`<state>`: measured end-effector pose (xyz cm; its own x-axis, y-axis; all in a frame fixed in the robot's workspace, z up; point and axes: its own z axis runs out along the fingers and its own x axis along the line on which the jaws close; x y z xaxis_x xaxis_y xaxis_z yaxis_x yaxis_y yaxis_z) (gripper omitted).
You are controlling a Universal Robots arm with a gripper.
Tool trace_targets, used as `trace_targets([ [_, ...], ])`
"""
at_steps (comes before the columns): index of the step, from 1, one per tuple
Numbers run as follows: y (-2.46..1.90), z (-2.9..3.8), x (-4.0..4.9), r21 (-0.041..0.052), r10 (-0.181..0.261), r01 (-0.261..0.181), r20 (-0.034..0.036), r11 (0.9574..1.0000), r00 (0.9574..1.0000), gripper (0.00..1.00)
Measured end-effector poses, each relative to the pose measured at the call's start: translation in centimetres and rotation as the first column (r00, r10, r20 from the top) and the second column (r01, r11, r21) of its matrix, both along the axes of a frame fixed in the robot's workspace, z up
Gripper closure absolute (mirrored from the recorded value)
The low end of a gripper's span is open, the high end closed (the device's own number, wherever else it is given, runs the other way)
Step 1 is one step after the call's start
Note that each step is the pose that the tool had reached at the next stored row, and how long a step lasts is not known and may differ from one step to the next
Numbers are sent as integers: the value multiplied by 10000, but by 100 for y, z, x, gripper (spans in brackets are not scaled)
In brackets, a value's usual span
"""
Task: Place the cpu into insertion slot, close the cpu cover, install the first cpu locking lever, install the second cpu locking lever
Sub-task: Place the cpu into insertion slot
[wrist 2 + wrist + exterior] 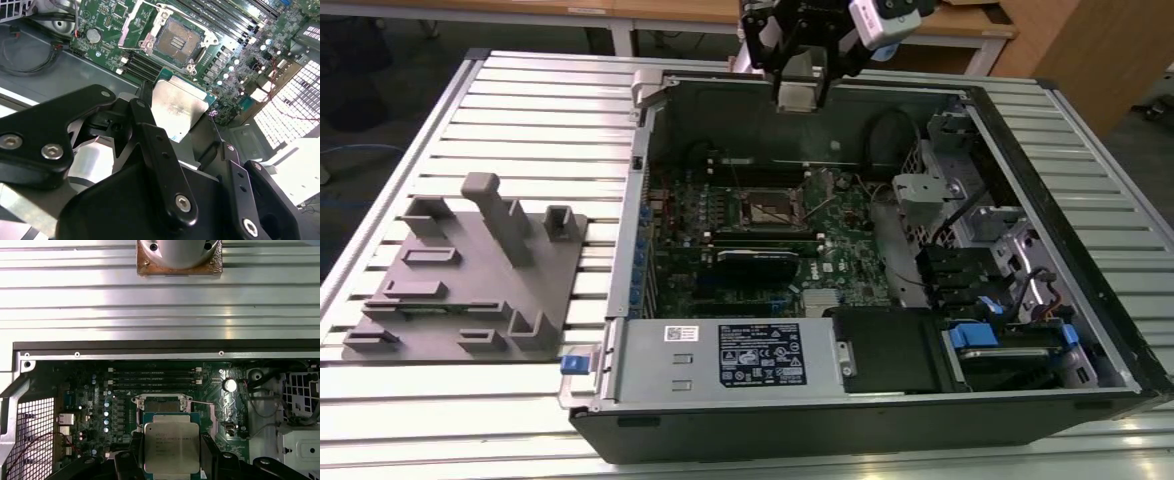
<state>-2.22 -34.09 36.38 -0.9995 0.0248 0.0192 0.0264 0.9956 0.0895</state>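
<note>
computer case (854, 412): dark grey painted sheet metal, matt.
cpu (171, 452): dull silver-grey metal top, finely brushed, with a soft sheen.
gripper (181, 106): smooth matt black links with bright steel screw heads.
insertion slot (179, 42): inside the case; dark matt centre and a shiny bare-metal rim.
circuit board (100, 22): on the case's floor; green with a glossy lacquer.
power supply (670, 368): at the case's edge; bare silver metal with a white paper label.
table (534, 110): under the case; ribbed bright aluminium, reflective.
fixture (454, 290): beside the case; matt grey plastic.
</note>
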Motion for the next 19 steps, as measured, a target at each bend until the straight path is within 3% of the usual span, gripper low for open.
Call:
trace_targets([
  [19, 0, -50, 0, 2, 0, 0, 0, 10000, 10000, 46],
])
